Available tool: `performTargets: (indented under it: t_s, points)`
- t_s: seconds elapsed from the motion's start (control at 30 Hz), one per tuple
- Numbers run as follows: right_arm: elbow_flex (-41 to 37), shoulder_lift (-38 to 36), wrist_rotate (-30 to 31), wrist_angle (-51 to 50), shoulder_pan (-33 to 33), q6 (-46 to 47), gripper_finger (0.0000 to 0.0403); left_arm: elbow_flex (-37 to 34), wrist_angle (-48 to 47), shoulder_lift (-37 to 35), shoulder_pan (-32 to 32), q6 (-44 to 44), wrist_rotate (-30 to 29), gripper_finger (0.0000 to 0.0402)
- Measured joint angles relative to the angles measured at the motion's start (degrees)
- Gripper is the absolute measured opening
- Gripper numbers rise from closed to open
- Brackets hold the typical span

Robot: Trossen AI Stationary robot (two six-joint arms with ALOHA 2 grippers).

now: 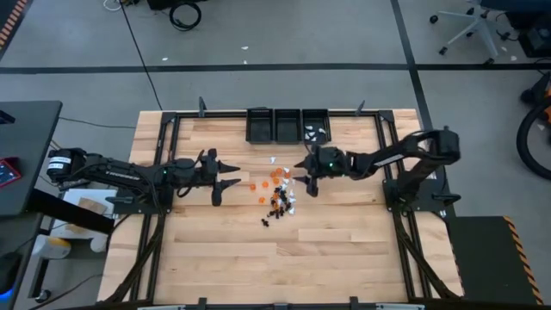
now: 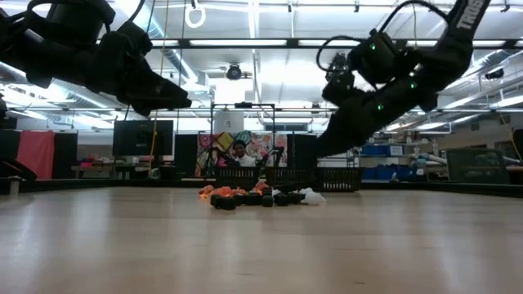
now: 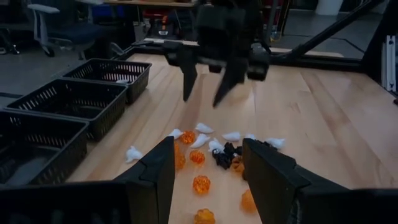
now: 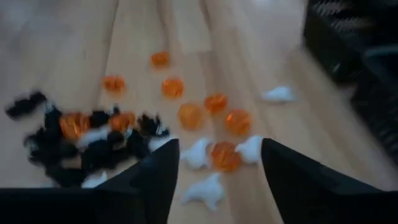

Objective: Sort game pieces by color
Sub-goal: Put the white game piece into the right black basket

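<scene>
The left hand point(image 1: 227, 171) hovers with fingers apart just short of the game pieces point(image 1: 277, 194), which lie heaped mid-surface: orange toward the bins, black and white tangled together. Facing it across the heap, the right hand point(image 1: 304, 175) hangs above the pile's white edge, fingers also apart and empty. Beyond stand three black bins point(image 1: 287, 126) at the wooden surface point(image 1: 344, 250)'s far edge, one already holding white pieces. The risk, as I judge it: the pieces are tiny and crowded, so closing fingers may pinch two colours together or scatter neighbours.
</scene>
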Motion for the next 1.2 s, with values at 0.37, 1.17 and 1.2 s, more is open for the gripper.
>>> performTargets:
  t_s: [0.37,1.17,1.2]
  points:
    - [0.1,11.1,-2.1,10.1,-1.0,-1.1,0.0245,0.0,-0.1,0.0,0.0,2.4,0.0,0.0167]
    - [-1.8,12.9,-2.2,9.8,-0.7,-5.8,0.0104,0.0,-0.8,0.0,0.0,2.4,0.0,0.0167]
    - [-1.7,12.6,-2.1,9.1,-0.7,-5.9,0.0101,0.0,-0.9,0.0,0.0,2.4,0.0,0.0167]
